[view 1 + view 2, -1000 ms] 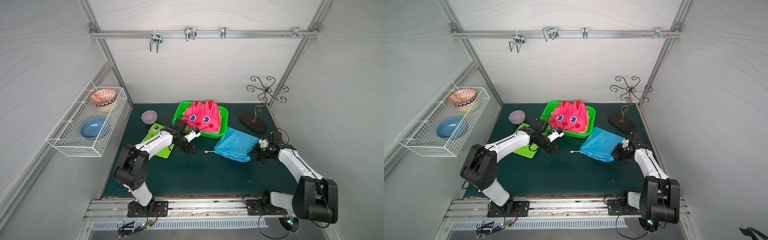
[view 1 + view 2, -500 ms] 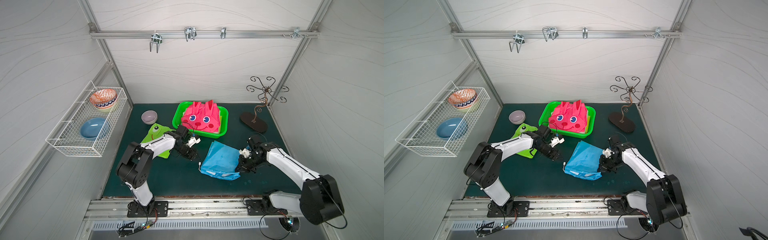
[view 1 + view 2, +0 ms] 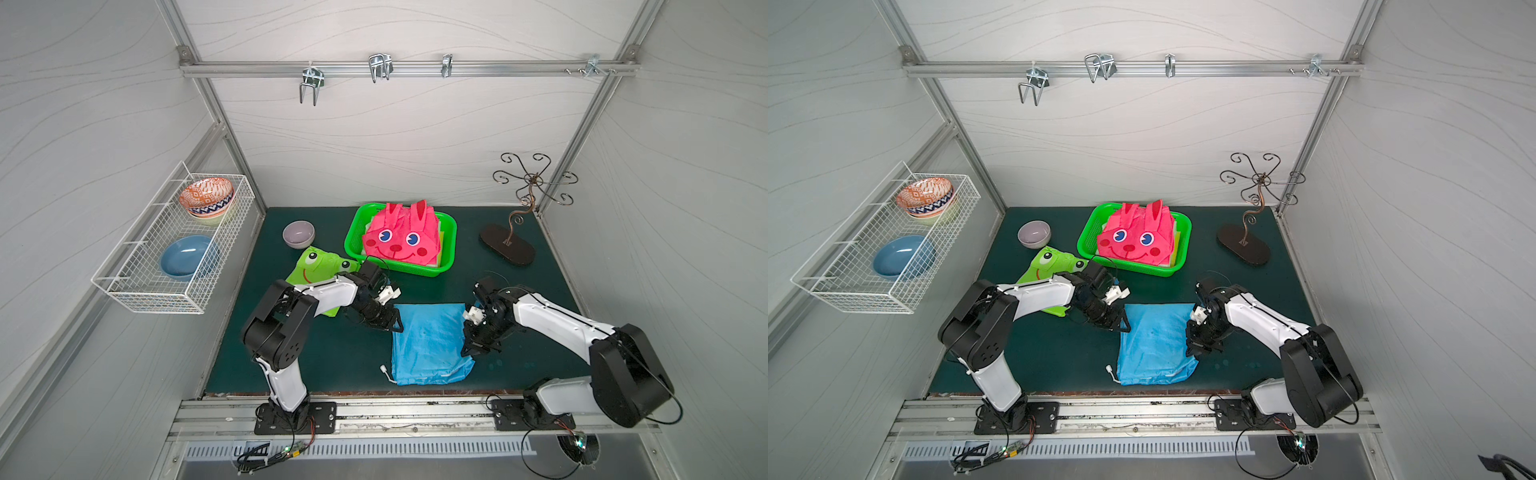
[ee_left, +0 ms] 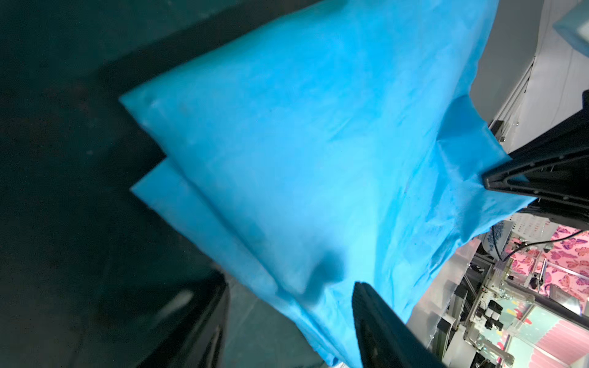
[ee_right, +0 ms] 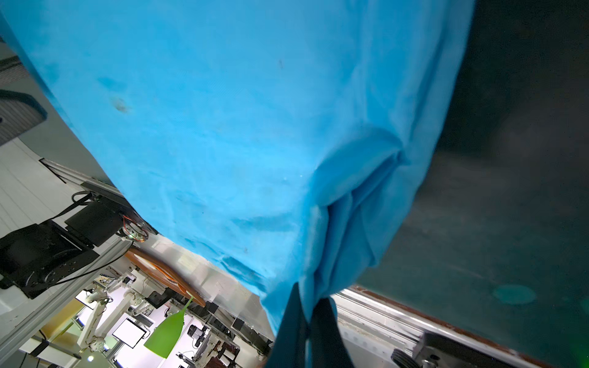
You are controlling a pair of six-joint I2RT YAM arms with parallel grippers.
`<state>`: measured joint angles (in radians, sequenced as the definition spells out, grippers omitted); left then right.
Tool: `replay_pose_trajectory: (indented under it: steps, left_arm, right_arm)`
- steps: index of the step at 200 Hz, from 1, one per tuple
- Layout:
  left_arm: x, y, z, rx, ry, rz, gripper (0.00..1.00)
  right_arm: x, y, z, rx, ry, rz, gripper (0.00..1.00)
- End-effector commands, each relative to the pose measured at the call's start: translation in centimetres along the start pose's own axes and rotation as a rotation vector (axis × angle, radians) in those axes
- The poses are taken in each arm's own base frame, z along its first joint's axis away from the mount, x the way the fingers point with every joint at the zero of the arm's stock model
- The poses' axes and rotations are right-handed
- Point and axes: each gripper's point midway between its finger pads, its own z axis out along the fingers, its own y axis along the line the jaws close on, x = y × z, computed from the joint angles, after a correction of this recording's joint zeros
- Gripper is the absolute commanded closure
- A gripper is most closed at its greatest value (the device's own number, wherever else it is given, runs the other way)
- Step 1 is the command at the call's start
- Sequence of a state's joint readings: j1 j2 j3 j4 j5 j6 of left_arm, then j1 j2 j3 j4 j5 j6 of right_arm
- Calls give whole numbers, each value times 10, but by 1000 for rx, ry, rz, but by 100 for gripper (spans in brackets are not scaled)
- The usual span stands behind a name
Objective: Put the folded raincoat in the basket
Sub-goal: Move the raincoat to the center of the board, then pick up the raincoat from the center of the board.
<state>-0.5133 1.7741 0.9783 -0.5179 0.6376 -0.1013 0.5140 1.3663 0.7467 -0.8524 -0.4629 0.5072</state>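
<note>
place: robotics lab | evidence: aluminium-framed, white-panelled booth (image 3: pixel 519 68) — more robot arms (image 5: pixel 95 301) and monitors (image 5: pixel 129 331) beyond it

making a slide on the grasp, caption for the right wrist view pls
Right end effector shut on a bunched edge of the blue raincoat, dark green table beyond.

Blue raincoat (image 3: pixel 428 345), plain. Pink raincoat (image 3: pixel 401 241), rabbit face. Green raincoat (image 3: pixel 316 266), frog face. Basket (image 3: pixel 355 232), bright green. Mat (image 3: pixel 332 361), dark green.
</note>
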Motion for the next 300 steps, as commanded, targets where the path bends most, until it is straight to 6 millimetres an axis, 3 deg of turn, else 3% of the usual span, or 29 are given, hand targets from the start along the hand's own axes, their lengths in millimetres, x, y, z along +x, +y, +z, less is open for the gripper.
replay_pose_trajectory:
  steps: [1, 15, 36, 63, 80, 95, 105, 136, 165, 212, 242, 300]
  left_arm:
    - [3, 32, 12, -136, 23, -57, 33]
    - [2, 22, 15, -66, 37, -69, 35]
    - [3, 11, 26, 26, 64, -97, 46]
    - [0, 7, 34, 70, 83, -110, 83]
    - [-6, 7, 31, 55, 69, -83, 100]
    - [-15, 4, 20, 40, 31, -46, 100]
    - [-22, 1, 9, 32, -10, -14, 100]
    - [-30, 1, -24, 35, -70, 67, 100]
    - [-12, -1, -39, 63, -74, 195, 100]
    - [-7, 9, -43, 41, -73, 235, 100]
    - [-8, 16, -39, 21, -47, 212, 100]
    - [-6, 25, -32, 5, -9, 154, 100]
  right_arm:
    - [-5, -4, 4, 11, -24, 16, 100]
    - [-7, -3, 4, 4, -30, 17, 100]
    - [-9, 2, 5, -22, -34, 14, 100]
    - [-11, 3, 6, -28, -32, 12, 100]
    - [-11, 2, 7, -28, -30, 15, 100]
    - [-11, 0, 5, -16, -46, 7, 99]
    - [-12, -2, 2, -5, -63, 3, 83]
    - [-22, -10, -8, -40, -117, -13, 45]
    - [-36, -2, -13, -186, -165, -62, 30]
    - [-44, 2, 11, -400, -53, 11, 27]
    - [-46, 0, 28, -438, -30, 11, 27]
    - [-42, 20, 38, -559, 15, -74, 29]
